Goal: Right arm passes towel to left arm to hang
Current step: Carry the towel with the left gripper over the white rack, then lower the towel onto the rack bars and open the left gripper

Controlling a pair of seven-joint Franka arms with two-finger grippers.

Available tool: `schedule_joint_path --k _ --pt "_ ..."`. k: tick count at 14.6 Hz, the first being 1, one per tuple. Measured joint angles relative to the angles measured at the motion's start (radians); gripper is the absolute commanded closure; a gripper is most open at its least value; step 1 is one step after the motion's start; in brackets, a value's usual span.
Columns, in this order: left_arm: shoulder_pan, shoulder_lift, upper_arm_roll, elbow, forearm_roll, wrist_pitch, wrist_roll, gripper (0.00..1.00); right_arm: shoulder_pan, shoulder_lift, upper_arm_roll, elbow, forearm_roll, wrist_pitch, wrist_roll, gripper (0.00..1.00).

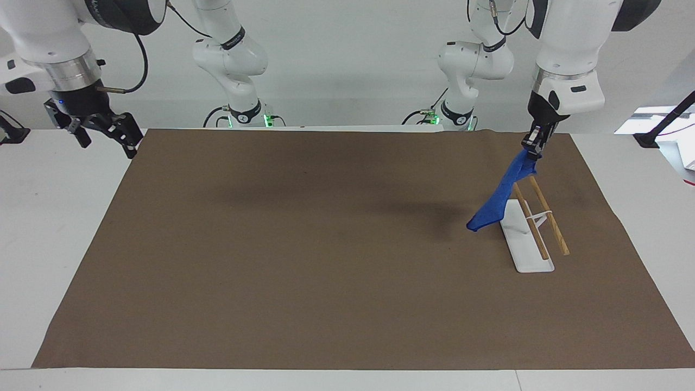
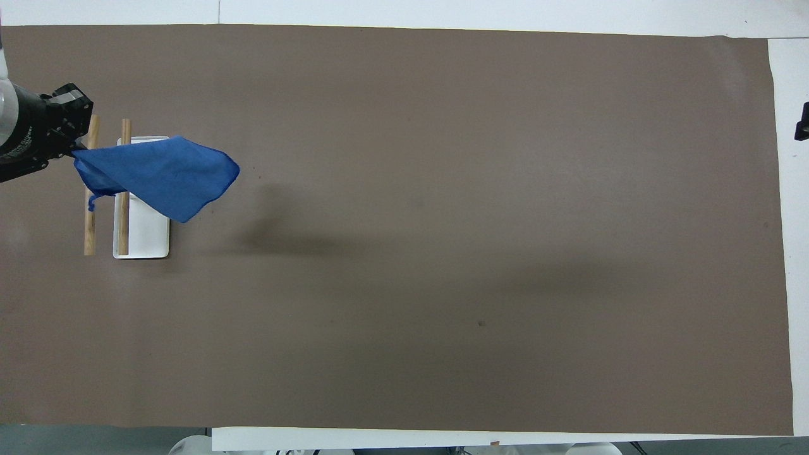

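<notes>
My left gripper (image 1: 533,147) is shut on one corner of the blue towel (image 1: 498,196) and holds it up over a small rack. The rack has a white base (image 1: 524,250) and two wooden bars (image 1: 549,217). The towel hangs slanting down from the gripper across the bars' end that is nearer to the robots. In the overhead view the towel (image 2: 164,174) spreads over the bars (image 2: 90,215) and base (image 2: 148,237), beside the left gripper (image 2: 71,151). My right gripper (image 1: 107,142) is open and empty, raised over the mat's edge at the right arm's end.
A brown mat (image 1: 326,260) covers most of the white table (image 1: 59,228). The rack stands near the left arm's end of the mat. Only a sliver of the right gripper (image 2: 802,121) shows in the overhead view.
</notes>
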Motion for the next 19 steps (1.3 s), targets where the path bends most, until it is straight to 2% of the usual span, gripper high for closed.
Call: schedule_joint_path --k 3,5,7,10,15,19 --pt "0.059 0.001 0.001 -0.071 0.0 0.121 0.035 1.0 0.013 0.004 0.011 -0.003 0.012 -0.024 -0.012 0.0" --pt "0.124 0.002 0.003 -0.117 0.0 0.204 0.086 1.0 0.023 0.004 0.016 -0.003 0.047 -0.086 -0.012 0.0" --pt "0.193 0.001 0.004 -0.134 0.0 0.232 0.176 1.0 0.04 -0.003 0.017 -0.007 0.062 -0.129 -0.014 0.0" --pt "0.269 -0.001 0.006 -0.149 0.0 0.245 0.275 1.0 0.081 -0.01 0.018 -0.015 0.063 -0.121 -0.014 0.0" --pt "0.302 -0.006 0.004 -0.206 0.001 0.298 0.319 1.0 0.095 -0.017 0.009 -0.022 0.063 -0.114 -0.014 0.0" --pt "0.335 -0.021 0.005 -0.292 0.001 0.372 0.373 1.0 0.093 -0.017 0.01 -0.031 0.063 -0.114 -0.02 0.0"
